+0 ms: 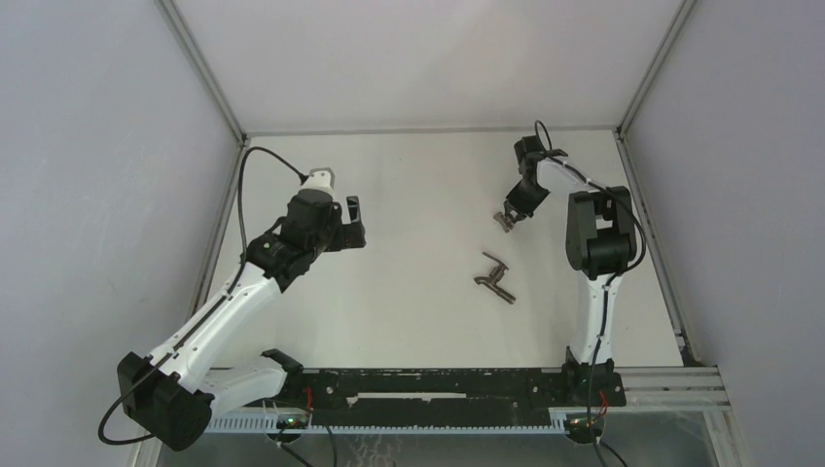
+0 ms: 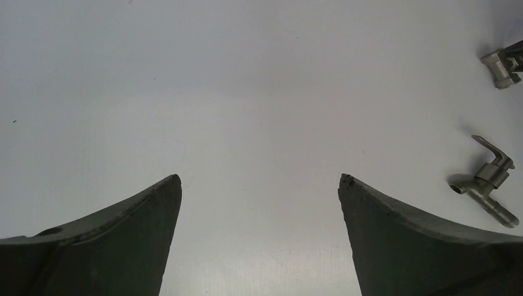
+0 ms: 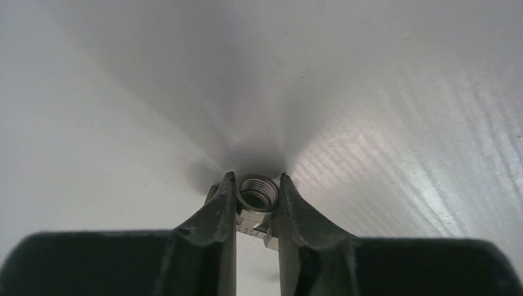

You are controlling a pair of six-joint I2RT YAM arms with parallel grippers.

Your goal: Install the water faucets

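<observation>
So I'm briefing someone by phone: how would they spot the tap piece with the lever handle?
On the white table, look right of centre, beside the right arm. The lever tap piece lies loose there, nearer the arm bases than the right gripper. Unlike the short fitting between that gripper's fingers, it is longer, has a thin bent handle, and nothing touches it.

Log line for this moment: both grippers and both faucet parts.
left gripper: open, empty | right gripper: closed on short fitting | lever stem: lying on table, untouched | parts: not joined
</observation>
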